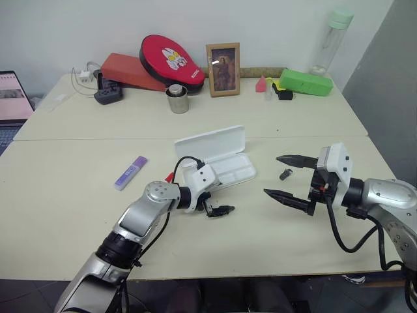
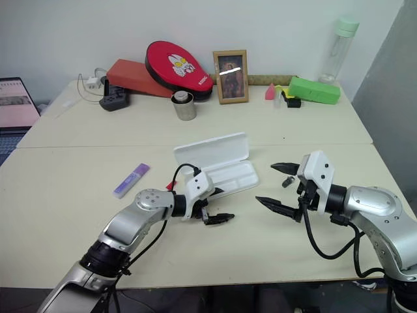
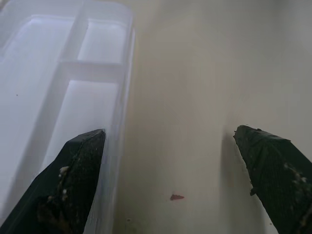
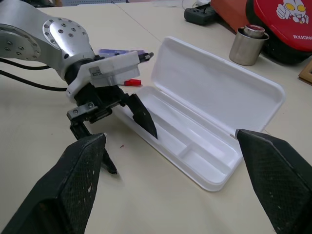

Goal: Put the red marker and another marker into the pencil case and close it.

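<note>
On the pale worktop [image 1: 78, 215], head view, I list: the pencil case [image 1: 218, 158], lid swung back and open, tray side toward me, near the middle. My left claw [image 1: 210, 203] sits at the tray's near-left corner, fingers spread, holding nothing. A sliver of the red marker [image 1: 169, 176] shows just behind that arm's wrist, beside the case's left end; most of it is hidden. The purple highlighter [image 1: 131, 172] lies well apart to the left of the case, flat on the worktop. My right claw [image 1: 287, 176] hangs to the right of the case, fingers spread wide and empty, pointing toward the case. A small dark object [image 1: 285, 173] lies between those fingers as seen from here; I cannot tell what it is. Along the far edge: metal cup [image 1: 177, 98], framed picture [image 1: 223, 69], green case [image 1: 306, 83].

Left wrist view: both black fingers [image 3: 73, 185] stand apart; one overlaps the case's near wall [image 3: 114, 161], the other is over bare worktop. Tray compartments appear empty.

Right wrist view: open case [image 4: 214, 117] lies ahead between my spread fingers [image 4: 73, 185]. Left claw [image 4: 124, 131] straddles the tray's near long wall, one finger inside the tray. Red marker tip [image 4: 131, 82] shows just behind it; highlighter [image 4: 119, 51] farther back.
</note>
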Motion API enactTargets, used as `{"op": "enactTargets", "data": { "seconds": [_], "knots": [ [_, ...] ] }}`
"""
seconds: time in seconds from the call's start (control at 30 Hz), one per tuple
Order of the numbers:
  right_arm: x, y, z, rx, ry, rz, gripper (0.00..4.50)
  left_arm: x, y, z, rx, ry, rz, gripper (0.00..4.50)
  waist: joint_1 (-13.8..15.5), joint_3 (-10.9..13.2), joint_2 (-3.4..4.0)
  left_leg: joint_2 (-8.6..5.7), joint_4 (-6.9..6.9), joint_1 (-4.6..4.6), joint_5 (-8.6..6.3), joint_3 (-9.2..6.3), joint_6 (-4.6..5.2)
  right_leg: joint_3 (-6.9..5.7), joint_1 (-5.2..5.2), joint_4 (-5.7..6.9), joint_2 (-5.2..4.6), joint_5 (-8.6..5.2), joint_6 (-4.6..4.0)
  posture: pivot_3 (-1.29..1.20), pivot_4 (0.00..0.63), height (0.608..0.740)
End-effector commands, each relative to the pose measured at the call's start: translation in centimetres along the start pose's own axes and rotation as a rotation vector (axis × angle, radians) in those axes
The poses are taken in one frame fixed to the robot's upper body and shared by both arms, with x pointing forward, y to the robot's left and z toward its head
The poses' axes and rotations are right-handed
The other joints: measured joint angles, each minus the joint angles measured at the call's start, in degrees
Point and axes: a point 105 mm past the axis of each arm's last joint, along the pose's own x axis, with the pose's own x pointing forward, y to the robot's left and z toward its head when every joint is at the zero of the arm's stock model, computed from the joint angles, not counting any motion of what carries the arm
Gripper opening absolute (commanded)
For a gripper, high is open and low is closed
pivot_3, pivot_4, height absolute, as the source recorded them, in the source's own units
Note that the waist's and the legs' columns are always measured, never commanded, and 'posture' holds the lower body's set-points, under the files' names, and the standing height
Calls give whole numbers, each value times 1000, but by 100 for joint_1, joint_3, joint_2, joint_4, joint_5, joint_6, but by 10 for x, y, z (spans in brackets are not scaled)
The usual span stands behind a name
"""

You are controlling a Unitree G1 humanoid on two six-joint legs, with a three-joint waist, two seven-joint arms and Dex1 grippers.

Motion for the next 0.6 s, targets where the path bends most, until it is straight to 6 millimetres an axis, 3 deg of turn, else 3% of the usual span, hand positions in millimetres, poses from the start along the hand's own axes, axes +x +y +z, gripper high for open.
{"op": "enactTargets", "data": {
  "seconds": [0.03,0.27,0.6],
  "knots": [
    [-4,0,13,-37,-32,-13,4495,7,0,1,0,13,13,4320,-10,0,0,0,0,0,0,0,0,1,0,0,0,0,0,0,150,740],
    [-6,1,12,-32,-33,-8,4500,9,-2,-1,8,15,13,2785,-8,0,0,1,0,0,0,-5,0,0,1,0,-1,0,0,0,150,740],
    [-12,-16,18,-12,-88,-90,4500,10,1,4,25,1,23,801,-3,-1,1,0,0,3,0,-6,0,-1,4,0,-1,0,0,0,150,740]
  ]
}}
